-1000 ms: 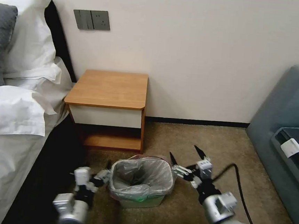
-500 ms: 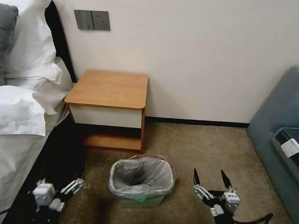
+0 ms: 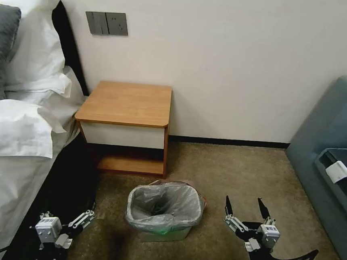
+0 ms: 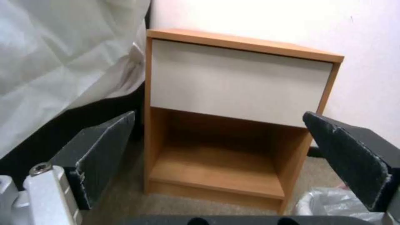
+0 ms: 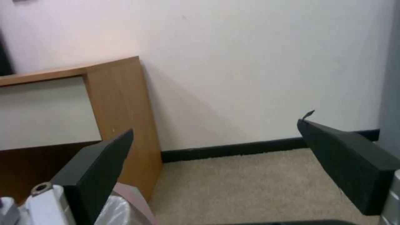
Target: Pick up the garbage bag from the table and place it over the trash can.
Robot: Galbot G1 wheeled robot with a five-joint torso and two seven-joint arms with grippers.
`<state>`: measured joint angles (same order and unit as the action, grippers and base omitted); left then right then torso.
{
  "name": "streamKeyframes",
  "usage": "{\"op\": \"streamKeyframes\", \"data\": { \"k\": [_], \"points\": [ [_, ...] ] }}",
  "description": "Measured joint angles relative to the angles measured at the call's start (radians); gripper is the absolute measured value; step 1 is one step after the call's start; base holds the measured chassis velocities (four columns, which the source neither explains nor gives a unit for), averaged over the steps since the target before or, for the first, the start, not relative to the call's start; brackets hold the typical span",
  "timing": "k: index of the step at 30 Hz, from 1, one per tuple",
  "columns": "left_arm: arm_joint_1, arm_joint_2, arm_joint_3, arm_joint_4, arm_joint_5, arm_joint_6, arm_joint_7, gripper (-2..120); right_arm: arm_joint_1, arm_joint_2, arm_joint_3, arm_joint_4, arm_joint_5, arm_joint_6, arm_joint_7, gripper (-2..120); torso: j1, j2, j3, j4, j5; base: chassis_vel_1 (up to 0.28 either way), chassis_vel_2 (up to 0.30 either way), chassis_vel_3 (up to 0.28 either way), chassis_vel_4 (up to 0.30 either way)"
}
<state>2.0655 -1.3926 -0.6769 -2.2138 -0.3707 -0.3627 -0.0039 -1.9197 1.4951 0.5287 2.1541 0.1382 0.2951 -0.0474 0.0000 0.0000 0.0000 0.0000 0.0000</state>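
the garbage bag [image 3: 163, 204] lines the trash can [image 3: 164, 232], its grey film draped over the rim on all sides and a pinkish-red edge showing at the back. the trash can stands on the tan carpet [image 3: 234, 171], just in front of the table [image 3: 129, 104] and a little to its right. the table top is bare orange-brown wood; below it are a white drawer front [image 4: 237, 81] and a low open shelf [image 4: 217, 170]. the table backs onto a pale wall [image 3: 229, 50] with a dark baseboard [image 3: 229, 142] and a grey switch and socket plate [image 3: 106, 23]. a bed [image 3: 15, 132] with white pillows and sheets sits to the table's left; a blue-grey sofa [image 3: 335, 132] fills the right side of the room.

the left gripper [image 3: 82, 218] hovers low by the bed's edge, to the left of the trash can and apart from it, fingers spread wide and holding nothing. the right gripper [image 3: 245, 207] hovers over the carpet to the right of the trash can, also clear of it, fingers spread wide and holding nothing.
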Motion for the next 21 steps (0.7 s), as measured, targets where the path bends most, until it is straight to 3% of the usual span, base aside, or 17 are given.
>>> {"op": "streamKeyframes", "data": {
  "k": [21],
  "points": [
    [-0.002,0.001,0.002,0.0,0.0,0.003,-0.002,100,0.002,-0.002,-0.002,0.001,0.001,-0.003,0.001,100,0.0,0.0,0.0,0.0,0.0,0.0,0.0,0.0,0.0]
  ]
}}
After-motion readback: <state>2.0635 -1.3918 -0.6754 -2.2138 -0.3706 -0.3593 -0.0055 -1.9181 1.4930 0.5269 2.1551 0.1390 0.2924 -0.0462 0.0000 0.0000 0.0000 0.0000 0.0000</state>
